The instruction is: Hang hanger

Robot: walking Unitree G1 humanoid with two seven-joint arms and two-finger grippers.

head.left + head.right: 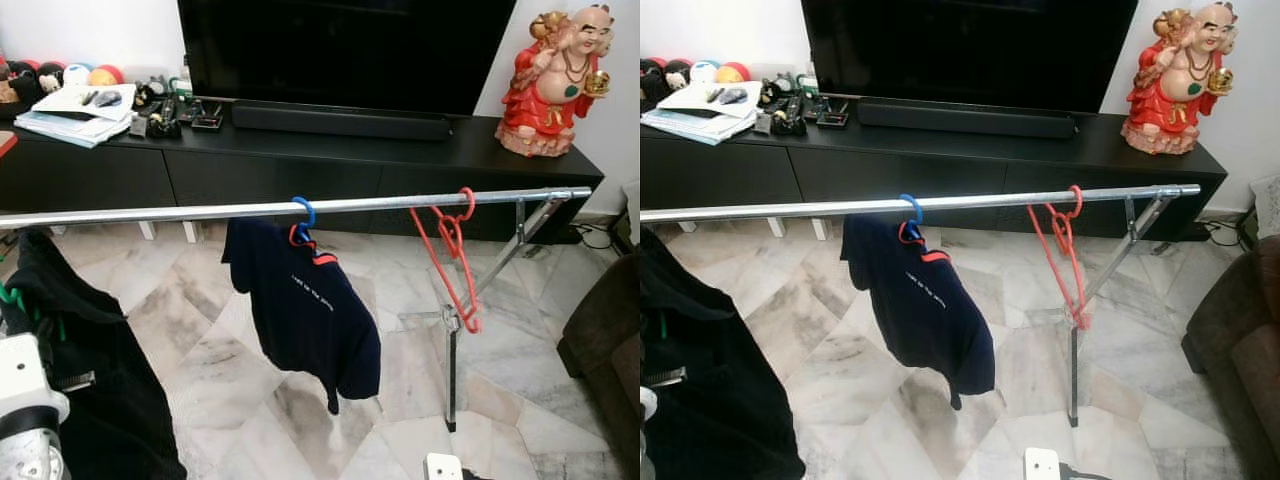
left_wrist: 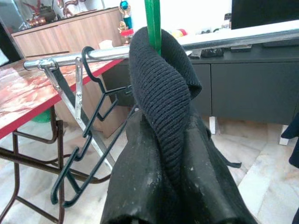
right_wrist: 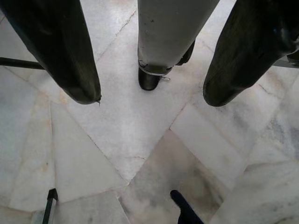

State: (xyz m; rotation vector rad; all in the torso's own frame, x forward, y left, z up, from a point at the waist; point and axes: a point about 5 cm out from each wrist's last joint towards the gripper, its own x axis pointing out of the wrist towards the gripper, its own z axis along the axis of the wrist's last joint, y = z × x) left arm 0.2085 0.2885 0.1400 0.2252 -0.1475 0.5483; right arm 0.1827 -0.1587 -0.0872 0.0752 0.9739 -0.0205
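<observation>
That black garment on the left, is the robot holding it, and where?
Yes, apparently. The left gripper is shut on the black garment at its ribbed collar, just below the green hanger. The right gripper hangs open, holding nothing.

- Home living room: big black TV (image 1: 345, 50) on a long low black media cabinet (image 1: 300, 160), soundbar (image 1: 340, 122) just in front of the TV.
- Red laughing Buddha statue (image 1: 555, 80) on the cabinet's right end, right of the TV.
- Papers (image 1: 75, 105), small gadgets and round plush toys (image 1: 60, 75) on the cabinet's left end.
- Marble-pattern tile floor (image 1: 230, 380) in front of the cabinet.
- Metal clothes rail (image 1: 300, 208) across the room in front of the cabinet, with a navy shirt (image 1: 305, 310) and a red hanger (image 1: 450, 255) on it.
- Dark brown sofa arm (image 1: 605, 340) right of the rail.
</observation>
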